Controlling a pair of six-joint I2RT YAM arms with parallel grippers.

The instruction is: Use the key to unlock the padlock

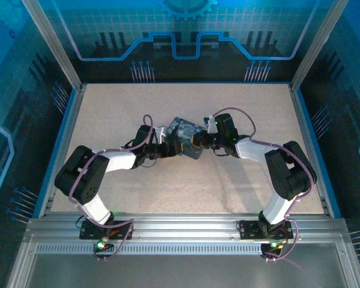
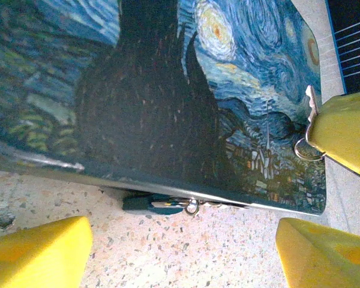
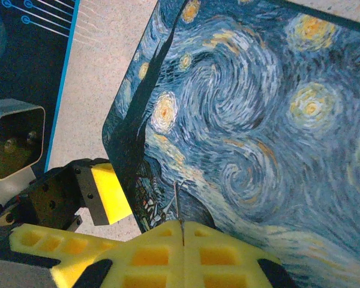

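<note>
Padlock (image 2: 175, 205) sits tucked under the starry tin's (image 2: 138, 90) edge on the table. We see our left arm bent inward from the left, its gripper (image 2: 180, 243) spread wide, fingers flanking the padlock and touching nothing. From the right, our right arm reaches in over the tin, its gripper (image 3: 183, 234) clenched on the key (image 2: 312, 103).

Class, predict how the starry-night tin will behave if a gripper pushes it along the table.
The tin appears flat and broad, so it would probably slide rather than tip. Its straight edge suggests stiff metal, unlikely to flex. Its smooth printed top may be slippery for jaws.
</note>
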